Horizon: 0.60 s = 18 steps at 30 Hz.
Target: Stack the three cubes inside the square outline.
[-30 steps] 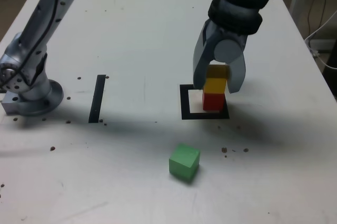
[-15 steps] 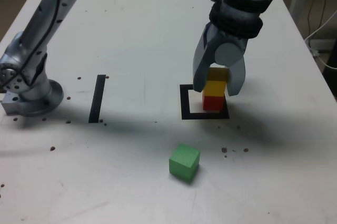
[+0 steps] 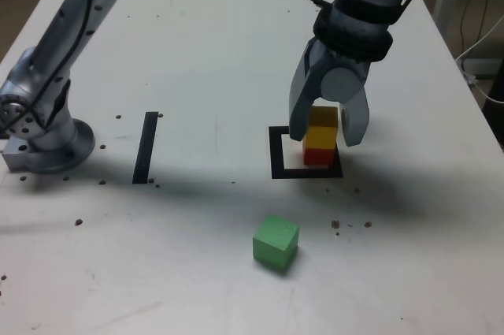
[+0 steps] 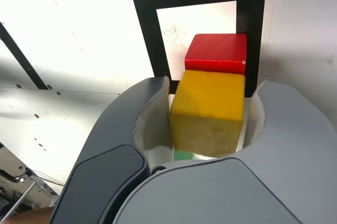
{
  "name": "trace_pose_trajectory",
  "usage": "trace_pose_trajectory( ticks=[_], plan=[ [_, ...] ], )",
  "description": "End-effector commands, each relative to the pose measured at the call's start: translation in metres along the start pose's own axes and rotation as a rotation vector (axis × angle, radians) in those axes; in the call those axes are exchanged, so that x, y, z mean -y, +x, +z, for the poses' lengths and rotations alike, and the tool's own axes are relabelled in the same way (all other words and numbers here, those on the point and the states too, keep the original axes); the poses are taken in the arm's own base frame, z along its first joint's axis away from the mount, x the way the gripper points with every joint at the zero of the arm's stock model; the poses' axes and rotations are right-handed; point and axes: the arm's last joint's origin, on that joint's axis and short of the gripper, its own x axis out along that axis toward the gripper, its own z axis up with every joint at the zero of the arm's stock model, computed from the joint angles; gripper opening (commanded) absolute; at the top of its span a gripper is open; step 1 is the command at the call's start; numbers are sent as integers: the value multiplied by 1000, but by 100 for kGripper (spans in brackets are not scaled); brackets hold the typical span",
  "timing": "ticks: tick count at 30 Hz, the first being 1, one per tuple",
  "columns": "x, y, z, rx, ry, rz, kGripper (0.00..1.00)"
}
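Fingers [image 4: 158, 113] straddling the yellow cube [image 3: 321, 137], atop the red cube [image 3: 319, 155].

Both curved grey fingers of the gripper [image 3: 327, 124] are flanking the yellow cube, one on each side; whether they are pressing it or standing just clear, I cannot tell from either view. Beneath it, the red cube is sitting inside the square outline [image 3: 277, 154], toward the exterior view's right edge of the white centre. Nearer the camera, the green cube [image 3: 276, 243] is lying alone on the white table [image 3: 205, 51], well apart from the stack. Off toward the exterior view's left, a black strip [image 3: 146, 147] is marking the table beside the arm's base [image 3: 43, 134].
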Motion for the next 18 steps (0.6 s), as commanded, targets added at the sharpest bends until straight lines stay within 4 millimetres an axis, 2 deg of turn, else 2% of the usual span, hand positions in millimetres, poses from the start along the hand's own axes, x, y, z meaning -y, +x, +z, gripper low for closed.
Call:
trace_pose_trajectory(
  ticks=[1, 10, 18],
  plan=[
    [-2, 2, -2, -31, -3, -4, 94],
    [-1, -5, -7, -11, -2, 17, 99],
    [8, -30, -34, 44, -5, 79, 99]
  ],
)
